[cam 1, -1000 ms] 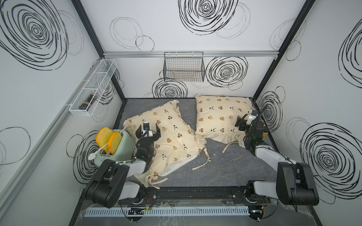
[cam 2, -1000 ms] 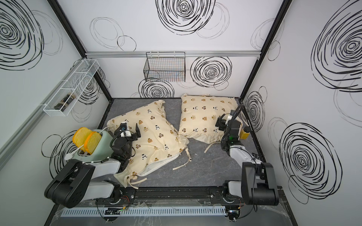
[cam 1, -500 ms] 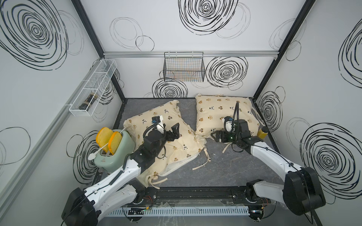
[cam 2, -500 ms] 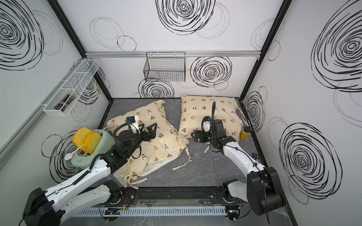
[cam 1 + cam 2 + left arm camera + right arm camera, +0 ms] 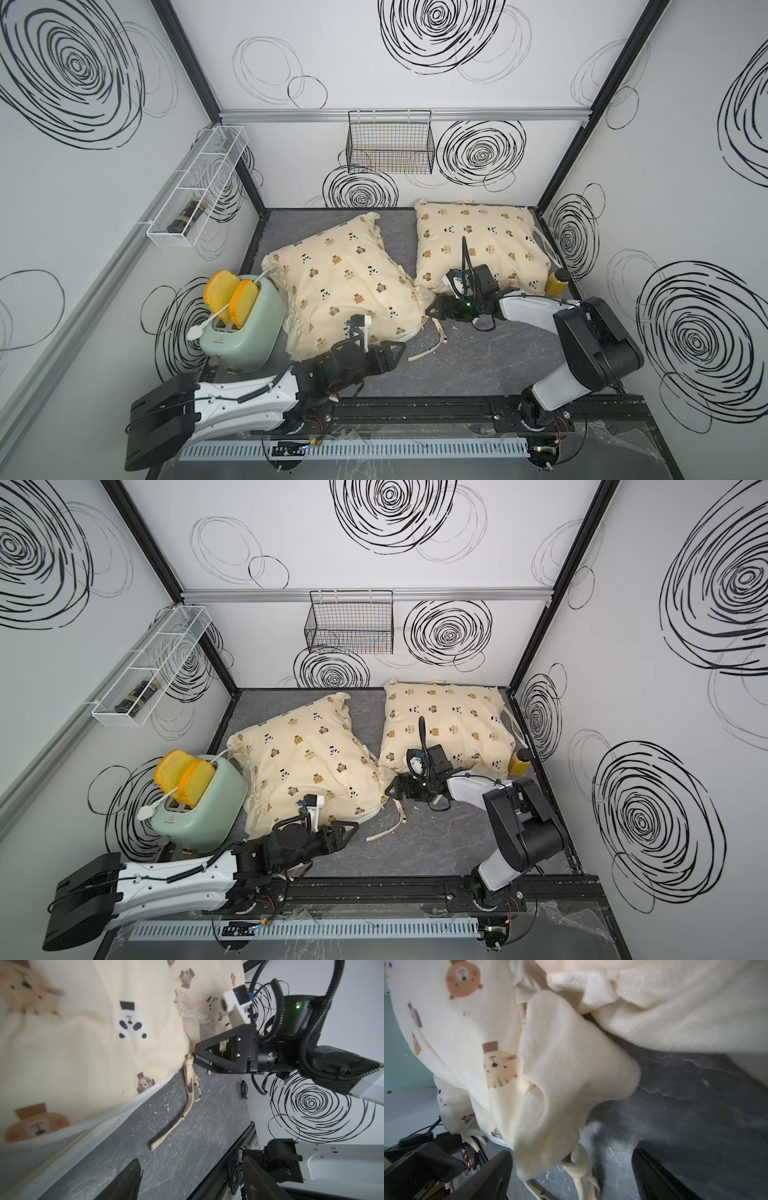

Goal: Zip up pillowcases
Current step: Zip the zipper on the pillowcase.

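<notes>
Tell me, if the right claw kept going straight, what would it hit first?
The corner of the pillowcase beside the toaster. The right gripper points straight at it, jaws open, and its wrist view shows that corner's fabric between them. Depth is unclear, but contact looks near.

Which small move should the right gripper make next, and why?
Probably close the right gripper on the corner of the nearer pillowcase: the right wrist view shows that corner between its open jaws, not yet gripped, and the left gripper hovers open by its front edge.
</notes>
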Available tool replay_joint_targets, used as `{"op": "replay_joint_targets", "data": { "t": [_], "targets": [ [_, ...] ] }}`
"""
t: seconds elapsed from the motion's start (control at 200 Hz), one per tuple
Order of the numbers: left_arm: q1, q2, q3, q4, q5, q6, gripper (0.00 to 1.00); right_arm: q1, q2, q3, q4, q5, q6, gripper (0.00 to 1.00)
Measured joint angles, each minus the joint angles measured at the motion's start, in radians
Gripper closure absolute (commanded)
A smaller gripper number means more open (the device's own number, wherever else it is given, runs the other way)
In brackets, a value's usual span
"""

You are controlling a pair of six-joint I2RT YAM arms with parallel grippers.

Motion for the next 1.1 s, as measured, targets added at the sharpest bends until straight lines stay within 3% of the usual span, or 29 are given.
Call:
{"op": "replay_joint_targets", "data": {
  "t": [0.085,0.26,0.505,0.78,0.956,1.101],
  "targets": [
    [-0.005,0.044,0.002,0.032,-0.014,-0.024,0.25,0.008,0.028,0.016,0.023,-0.009,0.003,0.10],
    [-0.035,0.126,0.004,0.116,-0.039,-0.097,0.32,0.037,0.094,0.056,0.047,-0.046,0.008,0.37],
    [-0.075,0.308,0.017,0.293,-0.034,-0.135,0.25,0.047,0.067,0.027,0.043,-0.097,0.039,0.66],
    [-0.075,0.631,0.034,0.623,0.017,-0.167,0.18,0.069,-0.044,0.010,-0.006,-0.138,0.059,0.81],
    [-0.073,0.704,0.036,0.731,-0.003,-0.183,0.17,0.066,-0.051,0.010,-0.058,-0.140,0.039,0.89],
    [-0.063,0.697,0.049,0.730,-0.053,-0.185,0.32,0.056,-0.053,-0.006,-0.057,-0.184,0.049,0.99]
  ]
}}
